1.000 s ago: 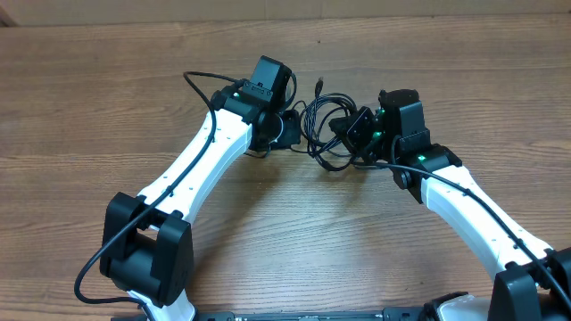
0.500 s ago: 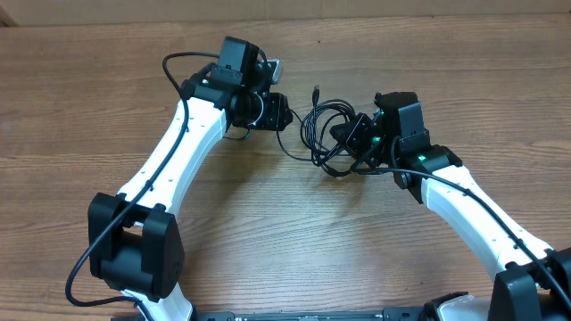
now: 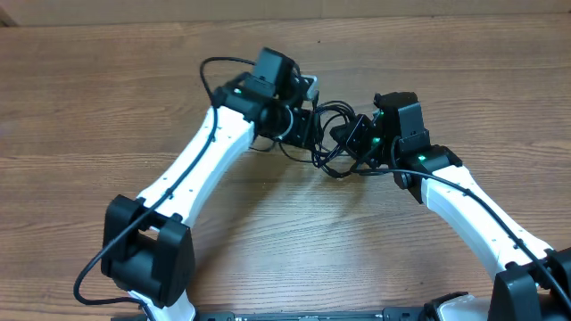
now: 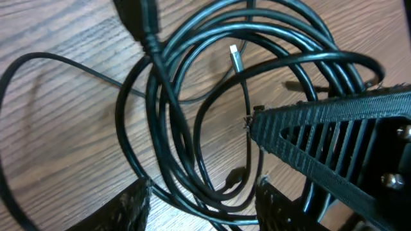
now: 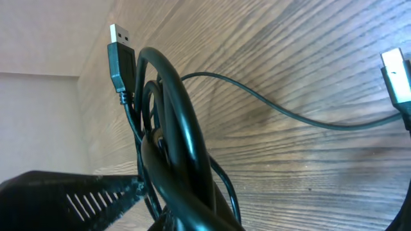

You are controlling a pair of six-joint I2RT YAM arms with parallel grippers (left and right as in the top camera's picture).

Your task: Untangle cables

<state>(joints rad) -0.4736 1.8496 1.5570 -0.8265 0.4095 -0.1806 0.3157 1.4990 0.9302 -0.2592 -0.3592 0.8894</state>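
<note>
Cables (image 3: 330, 134) are one knotted black bunch, upper centre of the overhead view, held up above the wooden surface (image 3: 107, 107) between my two pincers. Left wrist view: several loops overlap in rough rings across the middle of the frame, a small silver plug (image 4: 236, 58) sits inside the rings near the top, and one single strand runs off to the left edge. Right wrist view: the thick bundle rises up the left-centre of the frame with a USB plug (image 5: 119, 48) sticking up at upper left. Another plug (image 5: 397, 74) is at the right edge, and one thin strand trails across the wood between them. My right pincer (image 3: 355, 135) is closed on the bunch. Only one ribbed finger (image 5: 77, 192) shows, lower left, with the bundle pressed against it. My left pincer (image 4: 202, 192) is about half open, fingertips at the bottom of its wrist view either side of the loops, gripping nothing. In the overhead view it is just left of the bunch, and the right pincer is at the bunch's right edge.
</note>
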